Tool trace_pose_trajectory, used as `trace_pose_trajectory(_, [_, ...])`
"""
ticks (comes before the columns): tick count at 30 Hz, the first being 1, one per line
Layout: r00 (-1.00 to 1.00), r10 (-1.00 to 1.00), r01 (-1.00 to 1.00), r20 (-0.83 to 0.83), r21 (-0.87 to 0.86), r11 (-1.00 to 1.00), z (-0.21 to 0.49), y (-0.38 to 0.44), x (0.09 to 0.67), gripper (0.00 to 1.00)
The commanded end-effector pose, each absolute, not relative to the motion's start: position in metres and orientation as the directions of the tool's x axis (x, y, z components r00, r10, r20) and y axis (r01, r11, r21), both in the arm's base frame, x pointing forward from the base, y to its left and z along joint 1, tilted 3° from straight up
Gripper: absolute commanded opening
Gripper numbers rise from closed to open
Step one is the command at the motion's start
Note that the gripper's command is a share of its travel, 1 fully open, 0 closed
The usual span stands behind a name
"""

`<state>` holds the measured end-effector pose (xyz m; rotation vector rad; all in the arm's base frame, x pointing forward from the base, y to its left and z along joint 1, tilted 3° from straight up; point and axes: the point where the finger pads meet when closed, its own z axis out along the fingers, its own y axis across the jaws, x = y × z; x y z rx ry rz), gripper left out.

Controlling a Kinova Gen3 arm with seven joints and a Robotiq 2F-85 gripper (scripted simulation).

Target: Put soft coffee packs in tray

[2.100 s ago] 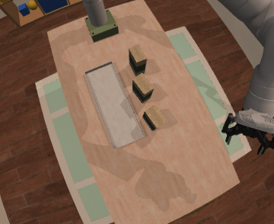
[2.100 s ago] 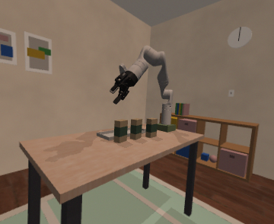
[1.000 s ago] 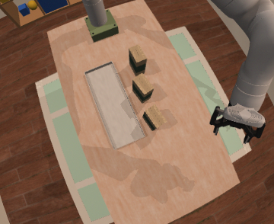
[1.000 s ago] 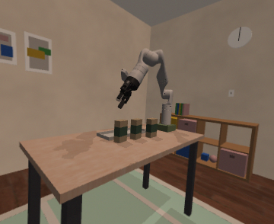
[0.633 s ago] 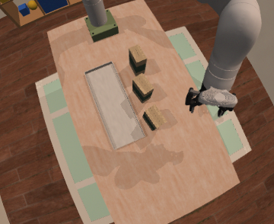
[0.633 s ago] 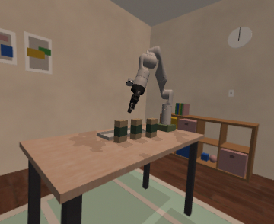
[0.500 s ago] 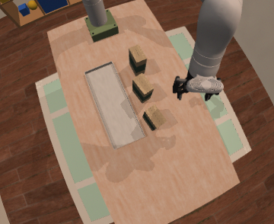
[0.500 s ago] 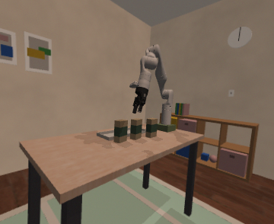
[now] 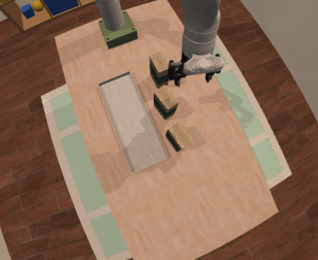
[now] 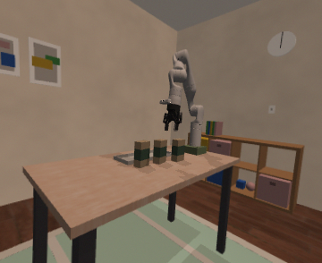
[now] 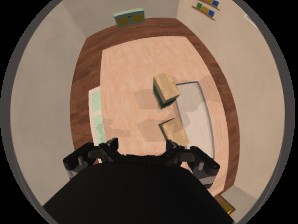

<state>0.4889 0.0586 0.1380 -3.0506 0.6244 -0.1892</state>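
Note:
Three tan coffee packs with dark green bands stand in a row on the wooden table: the far pack (image 9: 159, 67) (image 10: 178, 149) nearest the arm's base, the middle pack (image 9: 165, 101) (image 10: 160, 151), and the near pack (image 9: 180, 135) (image 10: 142, 153). The grey tray (image 9: 132, 120) (image 10: 131, 157) lies beside the row and is empty. My gripper (image 9: 193, 76) (image 10: 172, 122) is open and empty. It hangs well above the table, pointing down, just to the side of the far pack. The wrist view shows my fingers above two packs (image 11: 165, 88) and the tray (image 11: 196, 110).
The arm's green base block (image 9: 117, 33) (image 10: 196, 149) stands at the table's far end. A wooden shelf unit (image 10: 254, 170) with bins stands against the wall behind the table. A green and cream rug (image 9: 79, 172) lies under the table.

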Motion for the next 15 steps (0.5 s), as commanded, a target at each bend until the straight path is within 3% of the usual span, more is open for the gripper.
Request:
trace_pose_trajectory(1, [0.908, -0.399, -0.397, 0.126, -0.048, -0.917, 0.144, 0.053, 0.49, 1.0])
trace_pose_trajectory(15, [0.936, -0.34, -0.339, 0.094, -0.029, -0.94, 0.143, 0.051, 0.458, 1.0])
